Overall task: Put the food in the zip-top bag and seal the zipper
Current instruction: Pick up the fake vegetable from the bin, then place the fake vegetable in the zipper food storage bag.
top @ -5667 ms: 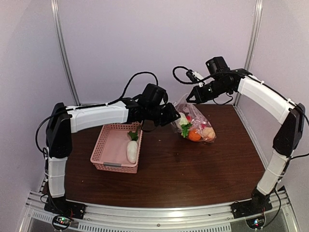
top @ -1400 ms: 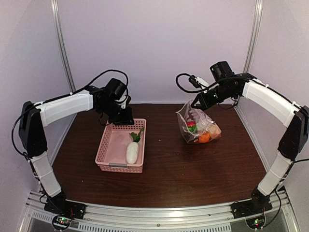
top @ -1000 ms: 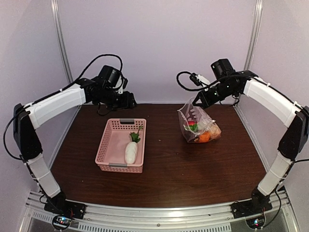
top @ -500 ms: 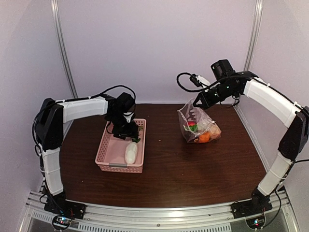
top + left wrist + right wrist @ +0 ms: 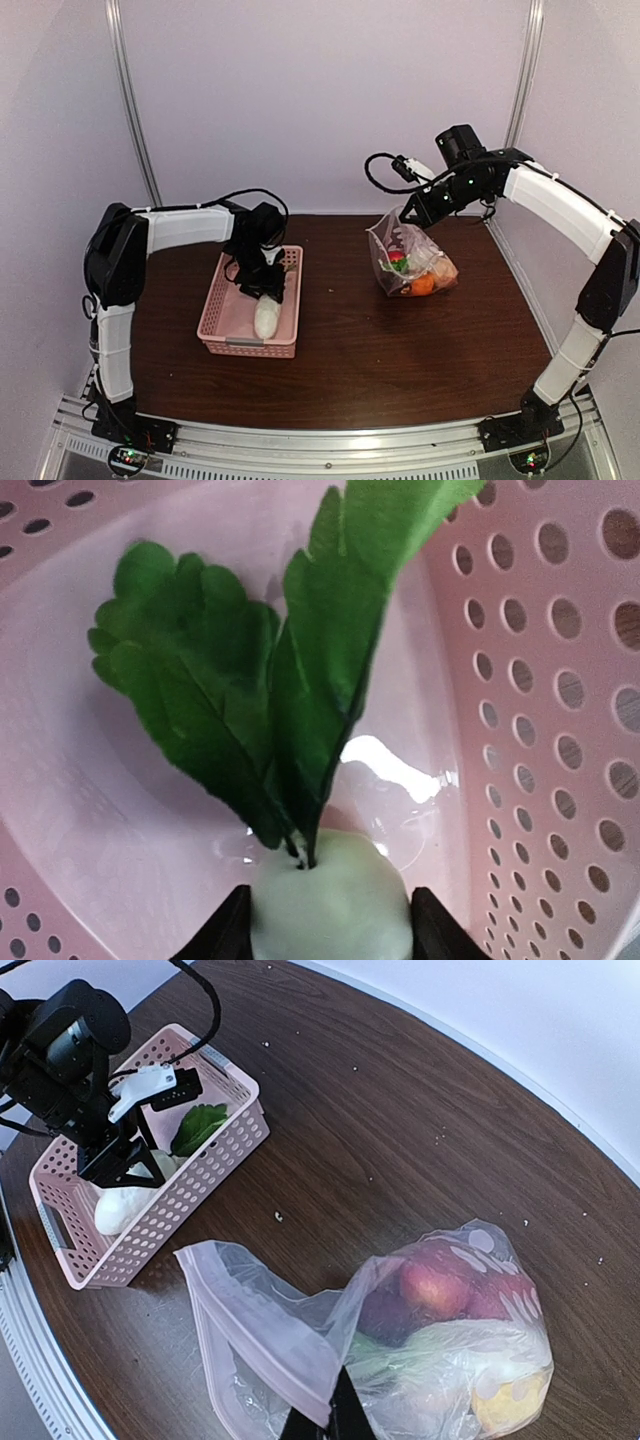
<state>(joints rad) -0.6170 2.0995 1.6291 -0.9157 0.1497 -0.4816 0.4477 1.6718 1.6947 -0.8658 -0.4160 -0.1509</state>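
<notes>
L end effector (image 5: 263, 292) clamps white green-leafed radish (image 5: 328, 905) for lift-out. R end effector (image 5: 405, 217) pinches clear dotted zip-top bag (image 5: 260, 1330) rim; mouth up for loading.

Overhead plus wrist closeups, radish (image 5: 266, 318) shared

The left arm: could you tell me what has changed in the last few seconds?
The left gripper swung from the bag to the basket and dropped; its jaws now flank the radish. Unchanged: right gripper shut on the bag, radish in basket.
</notes>
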